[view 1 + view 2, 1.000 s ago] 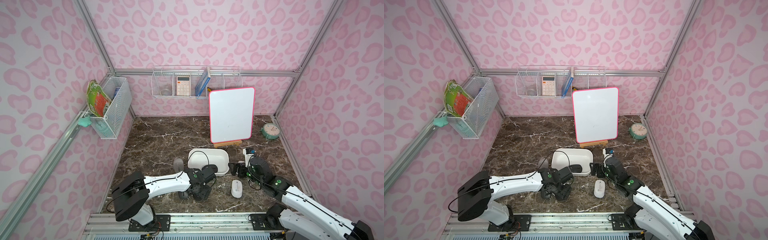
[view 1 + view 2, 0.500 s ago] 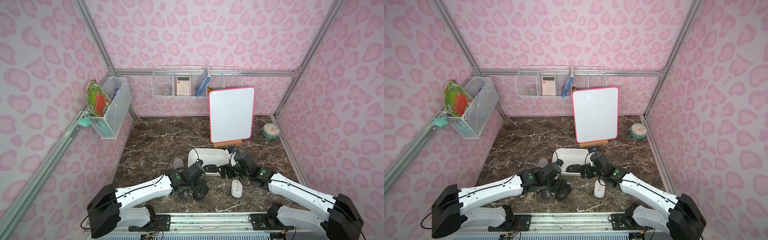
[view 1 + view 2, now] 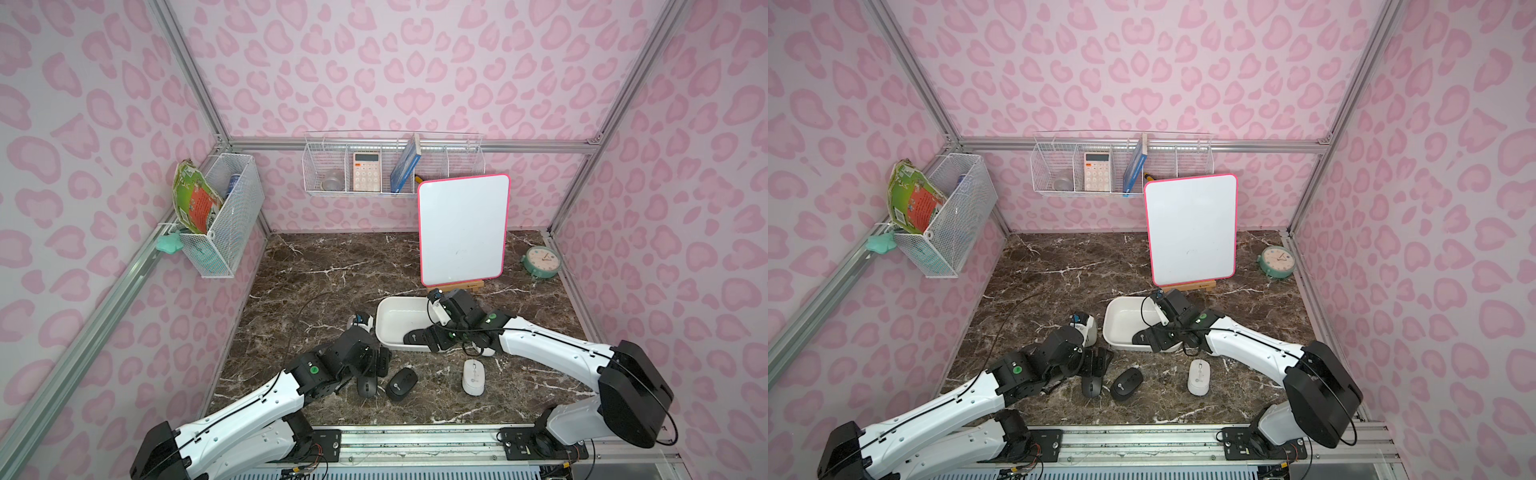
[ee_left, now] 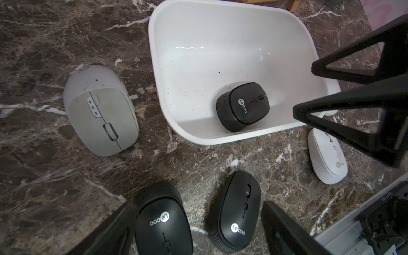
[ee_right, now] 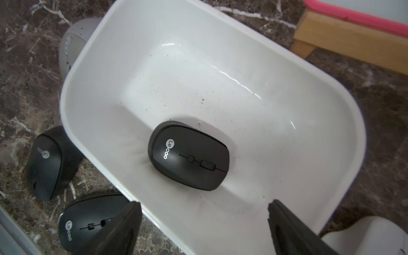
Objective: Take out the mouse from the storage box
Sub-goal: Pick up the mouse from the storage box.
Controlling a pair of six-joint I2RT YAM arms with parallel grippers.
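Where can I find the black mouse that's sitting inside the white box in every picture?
In a top view: the black mouse is low in the middle, against the near wall of the storage box.
In a top view: the black mouse is again low in the middle, at the near wall.
Left wrist: the black mouse is near the picture's middle.
Right wrist: the black mouse is at the picture's middle.
Shared landmark: the white storage box around it.

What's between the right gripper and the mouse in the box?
Nothing: in the right wrist view, only bare box floor separates the right gripper from the black mouse.
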